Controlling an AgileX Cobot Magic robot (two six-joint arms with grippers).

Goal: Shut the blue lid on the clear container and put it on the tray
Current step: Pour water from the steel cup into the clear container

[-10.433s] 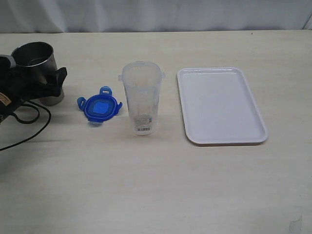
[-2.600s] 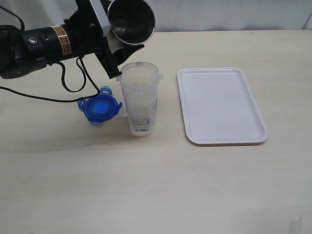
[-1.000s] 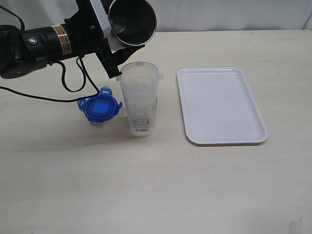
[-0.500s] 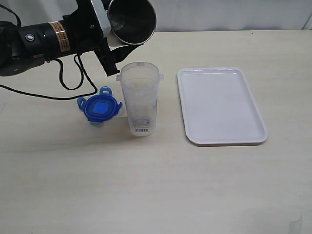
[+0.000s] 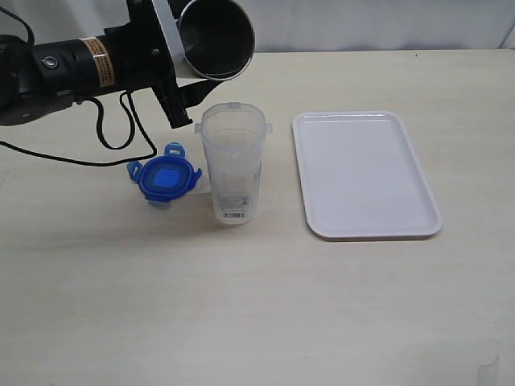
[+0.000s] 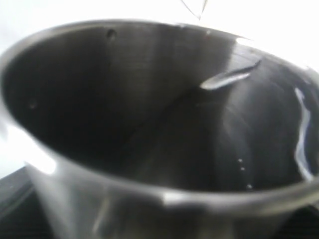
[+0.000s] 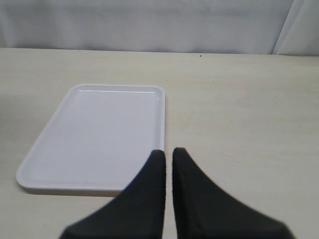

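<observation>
The clear container [image 5: 233, 165] stands upright and open-topped on the table, left of the white tray [image 5: 364, 173]. The blue lid [image 5: 165, 180] lies flat on the table just left of the container, apart from both grippers. My left gripper [image 5: 183, 84] is shut on a grey metal cup [image 5: 214, 36], held tipped above and behind the container's rim. That cup [image 6: 159, 124] fills the left wrist view and hides the fingers. My right gripper [image 7: 167, 154] hovers shut and empty near the tray's [image 7: 94, 134] corner; it is out of the exterior view.
The left arm [image 5: 72, 64] and its black cable [image 5: 121, 149] reach in over the table's back left. A pale curtain wall [image 5: 362, 24] runs behind the table.
The left arm with the metal cup has moved up and to the right, towards the container's rim. The lid, container and tray stay where they were.
</observation>
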